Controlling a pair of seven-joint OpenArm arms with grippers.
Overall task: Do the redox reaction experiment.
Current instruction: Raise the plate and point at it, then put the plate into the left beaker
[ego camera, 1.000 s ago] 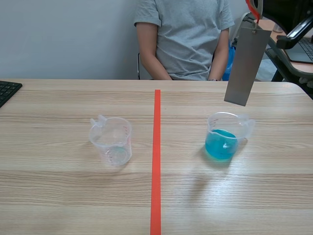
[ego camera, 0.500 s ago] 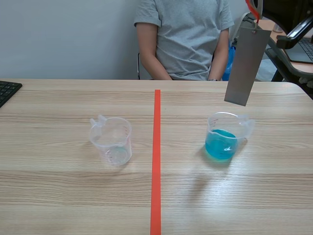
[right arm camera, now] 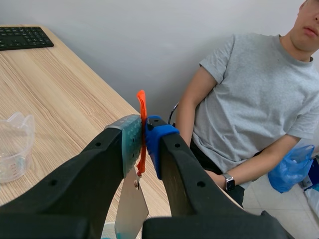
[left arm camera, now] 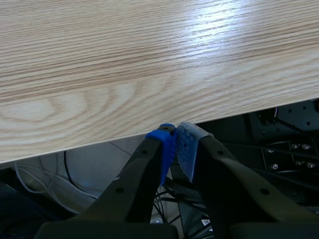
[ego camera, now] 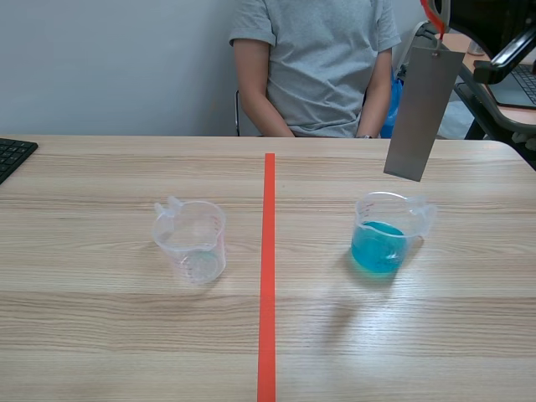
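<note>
**Strip hung above blue solution: hazards before the dip**

Logged right hand [right arm camera: 143,144] pinched tight on an orange loop [right arm camera: 141,107]. Grey metal strip [ego camera: 421,113] dangling from that loop, raised high, slightly tilted, lower end showing just above the cup of blue solution [ego camera: 383,233]. No contact with cup or liquid; strip not yet wetted.

Found left hand [left arm camera: 175,149] closed on nothing, pads together, parked at the near edge of the desk [left arm camera: 124,64], out of play.

Noted a second, clear cup [ego camera: 191,241] across the orange-red tape line [ego camera: 268,276]; contents hard to tell, little or nothing. Noted a person [ego camera: 314,67] seated at the far side of the desk, not far from the strip.

Judged stage: early, immersion pending.

Hazards from here:
- Free swing on a soft loop during descent. Likely result: a knock on the rim, a light plastic cup tipped, blue solution across the desk.
- Alignment over the cup mouth not confirmable from these views. Likely result of an offset: landing on the rim or outside the cup.
- Slip of the thin loop between the pads. Likely result: a dropped strip and a splash.
- Too deep a plunge. Likely result: a shoved cup or overflow.
</note>
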